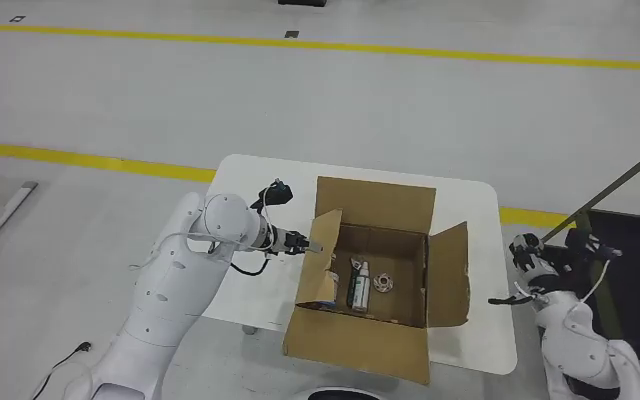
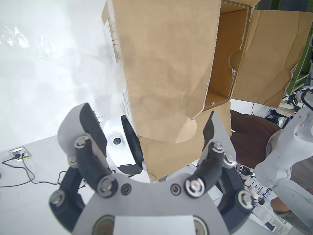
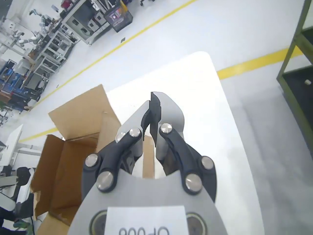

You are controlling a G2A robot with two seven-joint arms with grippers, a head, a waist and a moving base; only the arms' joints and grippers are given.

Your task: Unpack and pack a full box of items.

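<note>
An open brown cardboard box [image 1: 377, 207] stands in the middle of the white table [image 1: 260, 180], all flaps spread but the left one, which leans inward over the opening. Inside lie a white and green bottle [image 1: 358, 285], a small round part [image 1: 384, 284] and a blue and white item [image 1: 329, 289]. My left gripper [image 1: 303, 243] is open at the box's left flap [image 1: 325, 232]; in the left wrist view its fingers [image 2: 94, 125] straddle the edge of that flap [image 2: 168, 74], apart from it. My right gripper [image 3: 150, 110] is shut on nothing and hovers by the table's right edge [image 1: 522, 250], away from the box [image 3: 73, 113].
The box takes up most of the table; bare strips lie left of it [image 1: 250, 280] and right of it [image 1: 485, 330]. Yellow floor lines [image 1: 320, 45] run behind the table. A dark green shelf frame [image 3: 293, 79] stands to the right.
</note>
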